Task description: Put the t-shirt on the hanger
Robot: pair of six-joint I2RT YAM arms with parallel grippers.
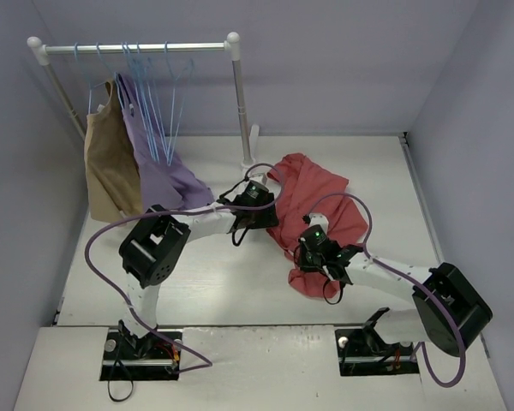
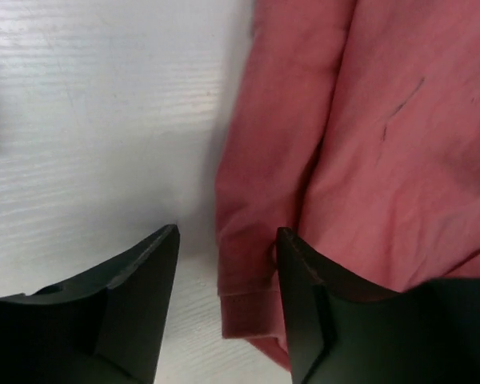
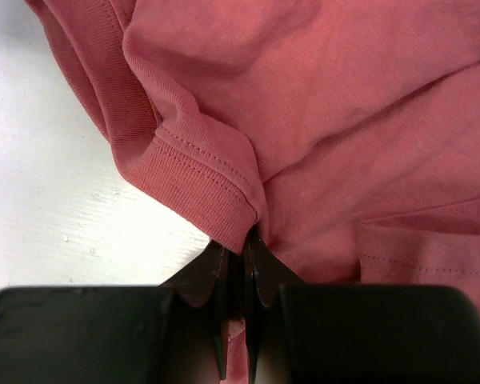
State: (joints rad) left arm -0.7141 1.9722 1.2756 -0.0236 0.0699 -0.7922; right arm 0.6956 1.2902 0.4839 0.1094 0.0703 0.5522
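No readable writing in any view.
The t-shirt (image 3: 344,104) is plain salmon-red cloth with a stitched hem. In the left wrist view it bears one thin dark streak (image 2: 402,102) that forms no letter. Each arm carries a small green light (image 1: 313,233) near its wrist, a dot and not a character. The white desk (image 1: 214,291) shows only faint specks and grain.
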